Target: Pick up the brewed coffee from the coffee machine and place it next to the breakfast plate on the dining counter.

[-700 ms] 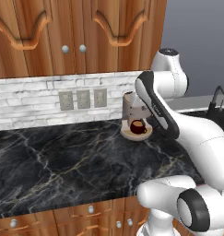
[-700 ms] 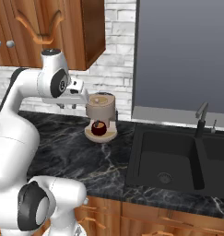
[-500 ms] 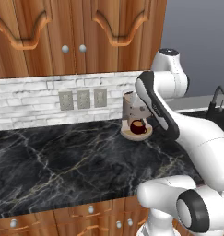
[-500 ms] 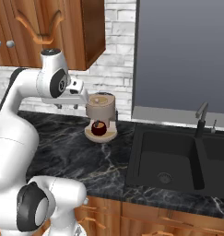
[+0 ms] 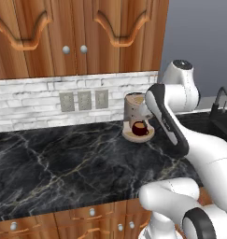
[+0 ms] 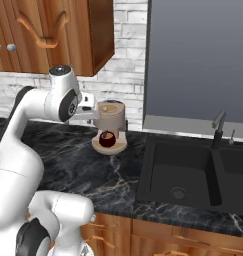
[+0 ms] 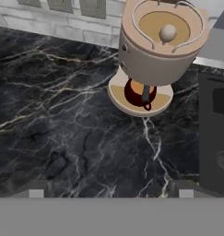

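One brewed coffee [image 7: 139, 92], a dark red mug, sits on the coffee machine [image 7: 157, 41] base tray, under the spout where it was filled. In the hand view it lies at 12 o'clock from the gripper [image 7: 109, 188], well apart; fingers spread wide, holding nothing, likely for approach. One sink [image 6: 193, 170], three wall outlets [image 5: 82, 100].

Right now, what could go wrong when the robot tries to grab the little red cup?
The mug sits tucked under the coffee machine, so the open gripper might bump the machine's top going in. The mug holds brown coffee, and a tilt or jerk could spill it on the counter. The sink lies close beside the machine, so a knocked mug might slide toward it.
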You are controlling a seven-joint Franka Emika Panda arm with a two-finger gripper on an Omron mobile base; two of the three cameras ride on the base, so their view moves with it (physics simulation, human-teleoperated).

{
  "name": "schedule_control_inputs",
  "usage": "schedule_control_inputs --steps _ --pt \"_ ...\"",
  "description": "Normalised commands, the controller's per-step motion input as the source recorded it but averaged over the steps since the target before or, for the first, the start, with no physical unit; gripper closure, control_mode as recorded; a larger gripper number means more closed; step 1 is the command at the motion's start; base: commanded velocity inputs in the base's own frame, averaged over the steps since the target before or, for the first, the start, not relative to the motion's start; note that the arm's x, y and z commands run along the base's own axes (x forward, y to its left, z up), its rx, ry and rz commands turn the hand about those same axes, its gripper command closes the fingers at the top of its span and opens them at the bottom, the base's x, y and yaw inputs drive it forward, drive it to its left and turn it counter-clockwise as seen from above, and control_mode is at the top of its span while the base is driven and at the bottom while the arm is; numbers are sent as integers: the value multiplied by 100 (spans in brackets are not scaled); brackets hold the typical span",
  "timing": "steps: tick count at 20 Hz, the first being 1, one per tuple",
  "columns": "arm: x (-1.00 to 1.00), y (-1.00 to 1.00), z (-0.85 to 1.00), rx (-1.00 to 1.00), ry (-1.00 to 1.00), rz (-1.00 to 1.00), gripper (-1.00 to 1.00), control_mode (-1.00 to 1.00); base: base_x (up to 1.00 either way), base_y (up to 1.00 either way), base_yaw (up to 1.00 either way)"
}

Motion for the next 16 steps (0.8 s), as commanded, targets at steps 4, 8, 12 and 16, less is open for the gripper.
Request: schedule_control_inputs --steps 4,8,12,16 --pt "0 -40 -61 0 -20 17 -100 -100 0 0 0" --pt "4 -30 -48 2 -20 17 -100 -100 0 0 0" --pt "8 -39 -27 4 -7 15 -100 -100 0 0 0" --pt "24 -50 -14 7 0 11 -100 -100 0 0 0"
